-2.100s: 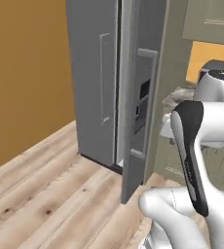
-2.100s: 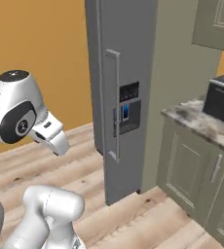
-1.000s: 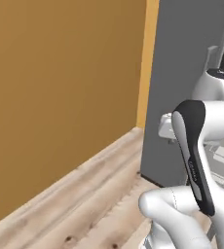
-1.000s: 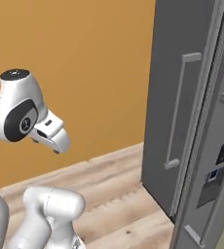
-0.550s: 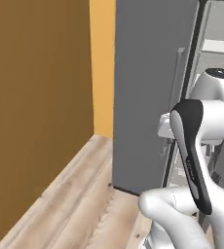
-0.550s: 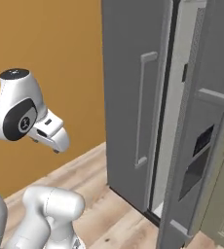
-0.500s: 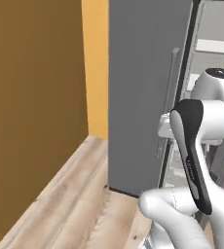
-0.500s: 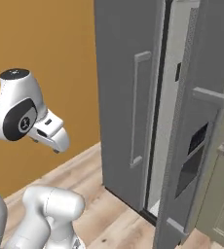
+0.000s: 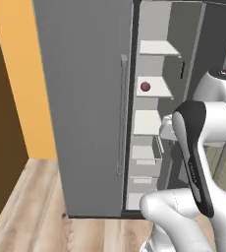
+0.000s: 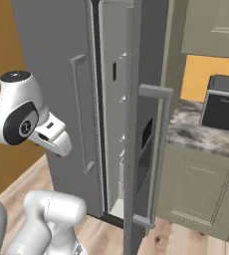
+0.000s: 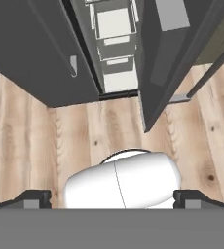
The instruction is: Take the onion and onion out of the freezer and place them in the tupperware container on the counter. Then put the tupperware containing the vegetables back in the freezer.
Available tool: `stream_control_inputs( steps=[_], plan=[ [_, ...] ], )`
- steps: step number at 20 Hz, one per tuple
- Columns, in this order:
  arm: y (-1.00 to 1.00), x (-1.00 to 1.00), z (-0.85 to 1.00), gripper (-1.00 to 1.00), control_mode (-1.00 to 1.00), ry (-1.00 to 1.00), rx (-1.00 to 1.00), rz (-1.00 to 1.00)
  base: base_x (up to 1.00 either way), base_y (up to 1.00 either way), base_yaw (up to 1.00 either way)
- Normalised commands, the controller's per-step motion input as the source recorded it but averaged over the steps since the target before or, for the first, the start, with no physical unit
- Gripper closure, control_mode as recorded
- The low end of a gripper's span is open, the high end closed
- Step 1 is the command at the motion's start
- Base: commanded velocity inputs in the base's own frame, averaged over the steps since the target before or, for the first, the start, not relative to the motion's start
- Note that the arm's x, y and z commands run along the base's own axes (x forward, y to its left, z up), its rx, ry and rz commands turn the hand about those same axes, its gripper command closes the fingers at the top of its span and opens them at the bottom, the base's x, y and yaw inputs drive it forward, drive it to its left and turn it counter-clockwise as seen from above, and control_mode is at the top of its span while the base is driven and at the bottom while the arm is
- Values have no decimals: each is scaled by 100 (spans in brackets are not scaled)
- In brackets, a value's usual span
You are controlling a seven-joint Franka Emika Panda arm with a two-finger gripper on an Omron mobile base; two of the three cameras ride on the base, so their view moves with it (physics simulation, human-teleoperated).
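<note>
Freezer (image 9: 85, 98) being seen with door ajar, white shelves exposed. Dull red onion (image 9: 145, 86) being kept on upper shelf inside. Gripper (image 11: 112, 197) being held wide apart over wood floor (image 11: 84, 131), nothing being gripped. Counter (image 10: 196, 130) being seen right of freezer.

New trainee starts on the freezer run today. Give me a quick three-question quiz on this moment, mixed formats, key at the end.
1. True or false: the freezer stands partly open, with white shelves visible inside.
2. Multiple choice: in the left base view, the red onion sits A) on the wooden floor, B) on a shelf inside the freezer, C) on the counter.
3. Fill in: the hand points down at the floor with its fingers ____.

Key: 1 true; 2 B; 3 open
</note>
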Motion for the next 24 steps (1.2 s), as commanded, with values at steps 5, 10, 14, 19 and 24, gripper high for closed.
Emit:
stream_control_inputs(
  steps=[5,10,14,19,24],
  plan=[
    [0,0,0,-100,100,0,0,0,47,24,-42],
    [0,0,0,-100,100,0,0,0,50,36,-19],
    [0,0,0,-100,100,0,0,0,94,24,-22],
    [0,0,0,-100,100,0,0,0,91,17,-22],
    [0,0,0,-100,100,0,0,0,85,18,-20]
  ],
)
